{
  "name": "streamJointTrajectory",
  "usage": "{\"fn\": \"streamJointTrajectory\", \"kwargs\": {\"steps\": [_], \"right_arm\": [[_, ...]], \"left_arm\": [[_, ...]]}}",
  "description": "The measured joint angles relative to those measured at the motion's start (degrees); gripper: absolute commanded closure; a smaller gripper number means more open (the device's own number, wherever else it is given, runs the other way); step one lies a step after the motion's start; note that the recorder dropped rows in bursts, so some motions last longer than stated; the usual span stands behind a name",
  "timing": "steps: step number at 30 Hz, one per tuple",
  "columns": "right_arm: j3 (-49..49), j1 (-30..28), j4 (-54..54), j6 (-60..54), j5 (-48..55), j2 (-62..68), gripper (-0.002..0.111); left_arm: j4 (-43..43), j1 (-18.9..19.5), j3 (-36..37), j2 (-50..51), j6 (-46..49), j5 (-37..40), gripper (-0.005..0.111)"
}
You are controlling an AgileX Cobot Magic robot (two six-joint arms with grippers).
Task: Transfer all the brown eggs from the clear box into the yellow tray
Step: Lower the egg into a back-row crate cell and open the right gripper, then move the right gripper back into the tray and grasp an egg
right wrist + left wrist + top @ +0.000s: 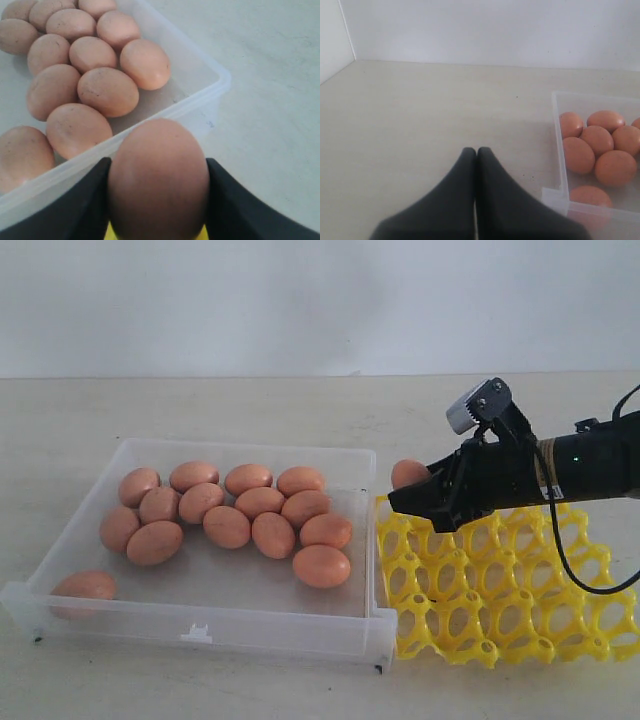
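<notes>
You have bare pale tabletop left of the clear plastic box; its right wall stands between the orange-brown eggs and the yellow lattice tray.

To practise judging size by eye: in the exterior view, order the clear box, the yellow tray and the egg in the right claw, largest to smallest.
1. clear box
2. yellow tray, though the arm hides part of it
3. egg in the right claw, half hidden, plainly smallest
</notes>
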Motion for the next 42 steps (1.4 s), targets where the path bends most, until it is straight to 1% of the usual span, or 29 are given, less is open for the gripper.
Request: {"fn": "streamJointTrajectory", "kwargs": {"steps": [3,6,16,22,28,29,30,31,32,33,34,35,37,39,41,42], "right_arm": [[0.0,0.0,0.0,0.76,0.61,0.0,0.057],[0.0,0.0,0.22,1.02,1.12,0.0,0.048],[-0.13,0.0,1.79,1.16,2.34,0.0,0.047],[-0.13,0.0,6.94,1.16,2.31,0.0,0.047],[-1.78,0.0,13.83,1.16,-4.43,-2.74,0.048],[-2.25,0.0,14.39,1.16,-5.19,-3.83,0.05],[-2.69,0.0,14.79,1.32,-5.94,-4.75,0.055],[-3.14,0.0,14.93,1.44,-6.22,-6.19,0.063],[-3.39,0.0,15.01,1.77,-6.22,-7.16,0.072],[-3.54,0.12,14.87,1.77,-5.85,-8.13,0.088],[-3.54,0.62,14.6,1.87,-4.25,-9.68,0.1],[-3.54,1.28,14.12,1.87,-2.69,-10.71,0.108],[-3.67,4.22,11.57,1.9,1.8,-13.31,0.108],[-4.27,8.35,8.28,1.9,5.88,-15.36,0.109],[-5.42,14.39,6.13,1.77,12.43,-16.94,0.109],[-6.32,17.83,5.4,1.77,17.68,-17.25,0.109]], "left_arm": [[0.0,0.0,0.0,0.0,0.0,0.0,0.111],[0.0,0.0,0.0,0.0,0.0,0.0,0.111],[0.0,0.0,0.0,0.0,0.0,0.0,0.111],[0.0,0.0,0.0,0.0,0.0,0.0,0.111],[0.0,0.0,0.0,0.0,0.0,0.0,0.111],[0.0,0.0,0.0,0.0,0.0,0.0,0.111],[0.0,0.0,0.0,0.0,0.0,0.0,0.111],[0.0,0.0,0.0,0.0,0.0,0.0,0.111],[0.0,0.0,0.0,0.0,0.0,0.0,0.111],[0.0,0.0,0.0,0.0,0.0,0.0,0.111],[0.0,0.0,0.0,0.0,0.0,0.0,0.111],[0.0,0.0,0.0,0.0,0.0,0.0,0.111],[0.0,0.0,0.0,0.0,0.0,0.0,0.111],[0.0,0.0,0.0,0.0,0.0,0.0,0.111],[0.0,0.0,0.0,0.0,0.0,0.0,0.111],[0.0,0.0,0.0,0.0,0.0,0.0,0.111]]}}
